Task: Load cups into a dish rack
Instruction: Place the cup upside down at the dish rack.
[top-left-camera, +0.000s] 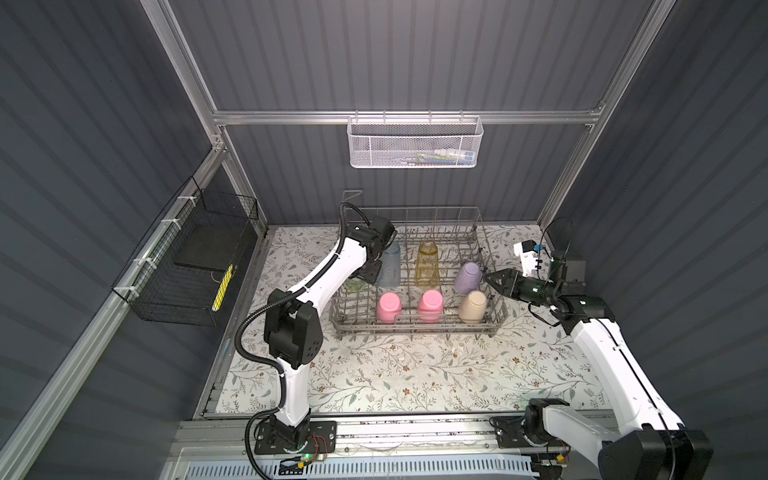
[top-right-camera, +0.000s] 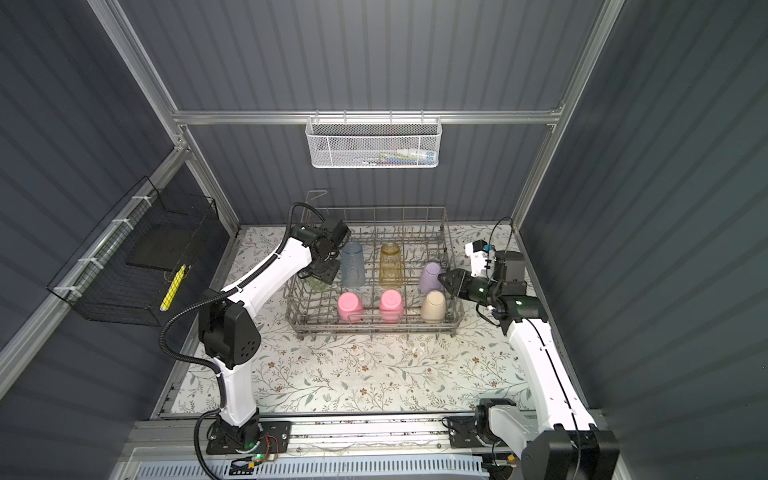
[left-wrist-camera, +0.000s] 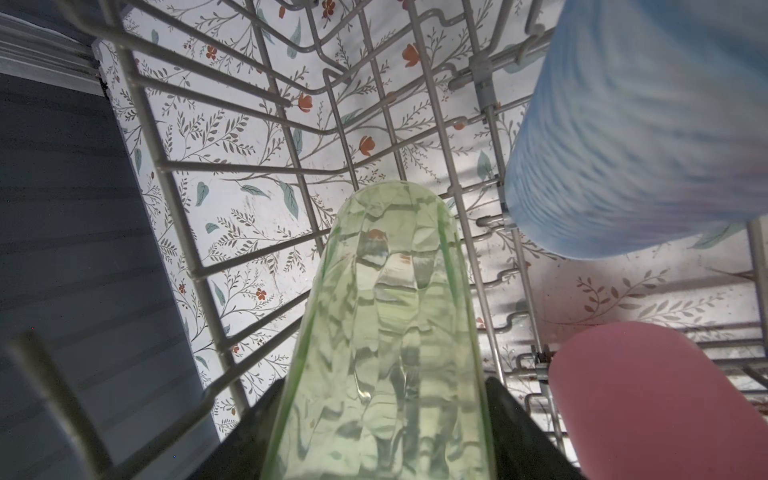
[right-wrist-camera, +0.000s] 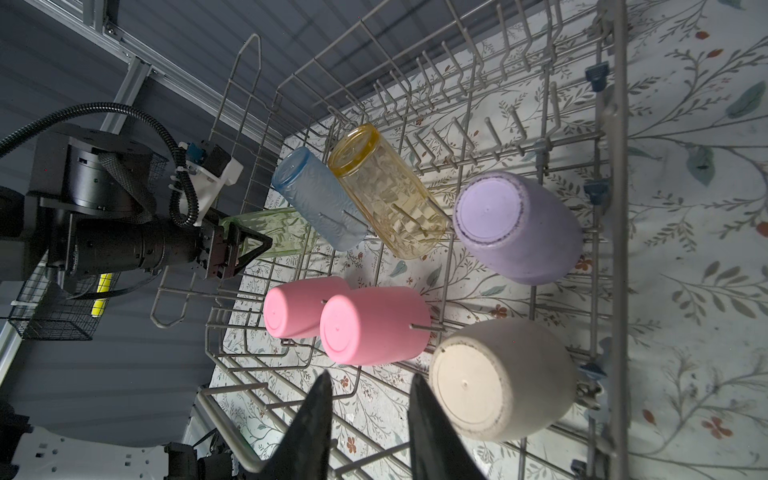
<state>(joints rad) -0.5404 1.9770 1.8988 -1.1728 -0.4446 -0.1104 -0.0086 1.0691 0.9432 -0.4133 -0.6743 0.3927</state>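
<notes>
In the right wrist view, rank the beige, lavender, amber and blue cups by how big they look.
1. beige cup and lavender cup: about alike. The beige one sits nearer the camera, so I won't rank them.
2. amber cup.
3. blue cup, the smallest of the four.

I see six cups, bases up, on the tines of the grey wire dish rack (top-left-camera: 419, 328): blue cup (top-left-camera: 389, 266), amber cup (top-left-camera: 427, 266) and lavender cup (top-left-camera: 468, 277) in the far row; pink cup (top-left-camera: 389, 306), second pink cup (top-left-camera: 430, 305) and beige cup (top-left-camera: 473, 306) nearer. My left gripper (left-wrist-camera: 386, 424) grips the translucent green cup (left-wrist-camera: 390, 332) at the rack's left end.
</notes>
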